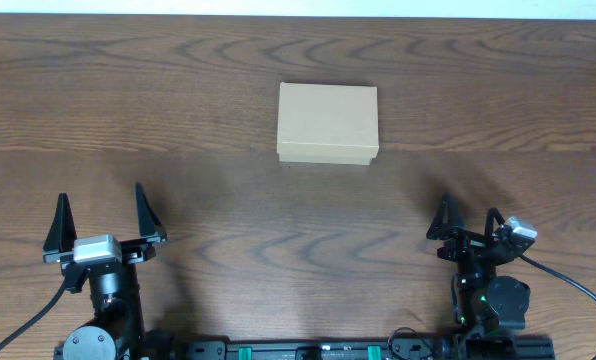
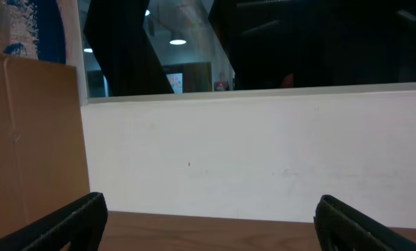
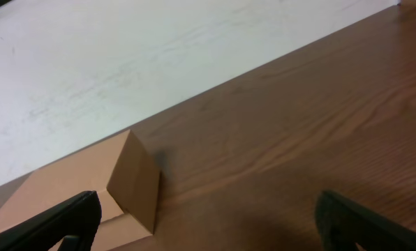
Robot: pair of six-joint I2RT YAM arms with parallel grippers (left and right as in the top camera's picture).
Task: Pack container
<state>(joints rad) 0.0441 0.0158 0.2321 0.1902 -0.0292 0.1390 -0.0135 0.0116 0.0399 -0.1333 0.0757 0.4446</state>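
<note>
Overhead, the small rectangular tan-brown cardboard box (image 1: 327, 122) sits flat on the dark wood-grain tabletop (image 1: 178, 100), in the far half and a little right of centre, with its long sides running left to right. Its top is plain and unmarked, the lid lies down flat, and a thin strip of the near wall shows below the lid's front edge. From the right wrist view the same box (image 3: 75, 199) appears at lower left with one corner turned toward the camera, the lid's rim stepping out slightly over the wall beneath it, and a soft shadow falls on the wood beside that corner. The left claw (image 1: 101, 192) hovers near the front edge on the left, its two black fingers spread wide with only bare wood between them, holding nothing and touching nothing. The right claw (image 1: 468, 206) hangs near the front edge on the right, likewise spread wide and empty. Both are well apart from the box, which lies ahead of them and between their lines. Bare wood surrounds the box on every side, with broad open stretches to its left and right and a wide band between it and the arms. Beyond the far edge of the tabletop rises a white wall (image 2: 264, 153), and a tall brown cardboard panel (image 2: 26, 139) stands at the left of the left wrist view.
</note>
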